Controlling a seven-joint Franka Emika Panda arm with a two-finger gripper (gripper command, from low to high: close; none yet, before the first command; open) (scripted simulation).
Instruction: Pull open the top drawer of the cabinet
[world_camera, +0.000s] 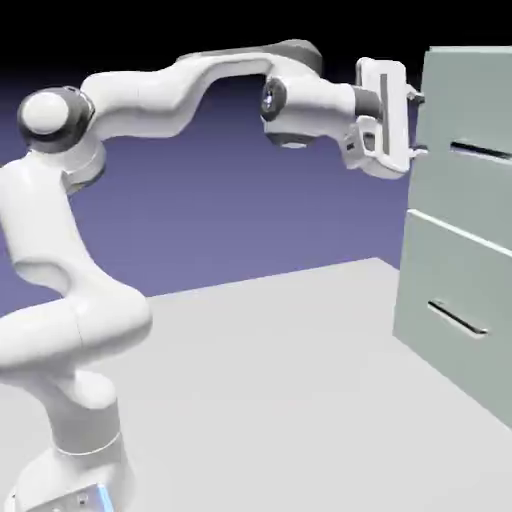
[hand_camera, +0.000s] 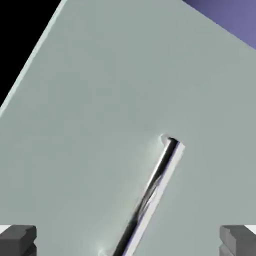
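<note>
So, from the exterior view: our arm (world_camera: 150, 100) is stretched out high over the table (world_camera: 270, 400), with the gripper (world_camera: 418, 125) level with the upper part of the cabinet (world_camera: 455, 240). That height makes sense to us, because the top drawer (world_camera: 465, 100) is the upper pale front and its handle (world_camera: 482, 150) sits up there too. The drawer looks closed, sitting about in line with the lower front (world_camera: 455, 280), which has its own bar (world_camera: 457, 318) and isn't our business today. The fingers point at the cabinet, one above the other, near its face but off to the handle's left in this view. We can't tell from here whether the tips touch the front.

In the hand view the fingers are spread wide, one at each bottom corner, and nothing is gripped. The handle runs at a slant between them, its upper end near the middle of the picture and the rest dropping toward the bottom edge. We'd say the jaws are wide so the bar can slip in between, but the slant suggests the hand is rolled a bit off from it. Our guess is we're at the lining-up stage: square up the roll, ease in around the bar, close, then pull straight back. Close while crooked and a finger could snag the bar or slide off.
</note>
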